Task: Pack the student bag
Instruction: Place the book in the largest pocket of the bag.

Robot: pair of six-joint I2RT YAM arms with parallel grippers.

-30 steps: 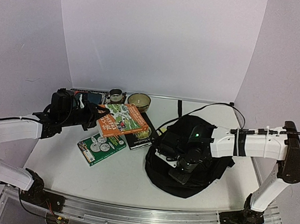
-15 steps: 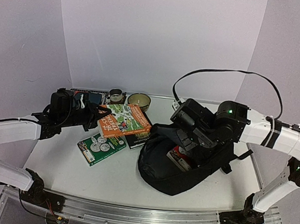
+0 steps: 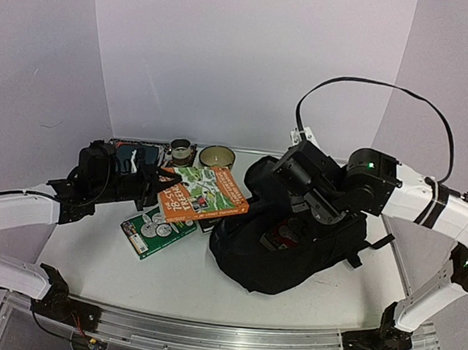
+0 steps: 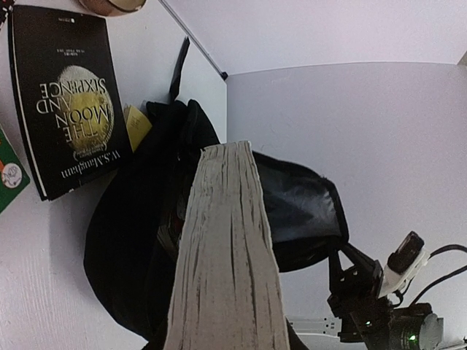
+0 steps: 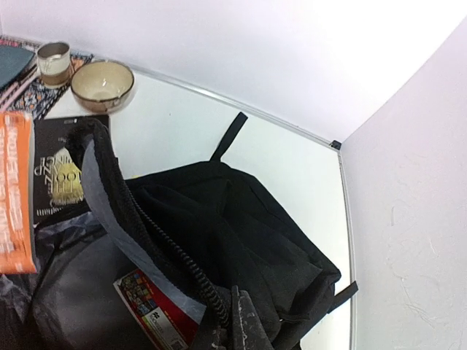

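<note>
The student bag [image 3: 293, 249] is a black backpack at the table's middle right, its mouth open toward the left. My right gripper [image 3: 276, 181] is shut on the bag's zip edge [image 5: 186, 266] and holds it lifted. A red book [image 5: 153, 310] lies inside the bag. My left gripper [image 3: 148, 186] is shut on an orange and green book [image 3: 204, 190], held above the table with its far edge next to the bag's mouth. In the left wrist view the book's page edge [image 4: 226, 255] points at the open bag [image 4: 292, 204].
A black book [image 4: 66, 95] lies flat left of the bag, partly under the held book. A green book [image 3: 158, 230] lies nearer the front. A bowl [image 3: 217, 155], a cup [image 3: 181, 148] and a patterned flat item [image 3: 139, 150] stand along the back wall.
My right gripper has risen and moved back and slightly right, pulling the bag's rim up and open; the bag slid left. My left gripper has carried the orange book right toward the bag.
</note>
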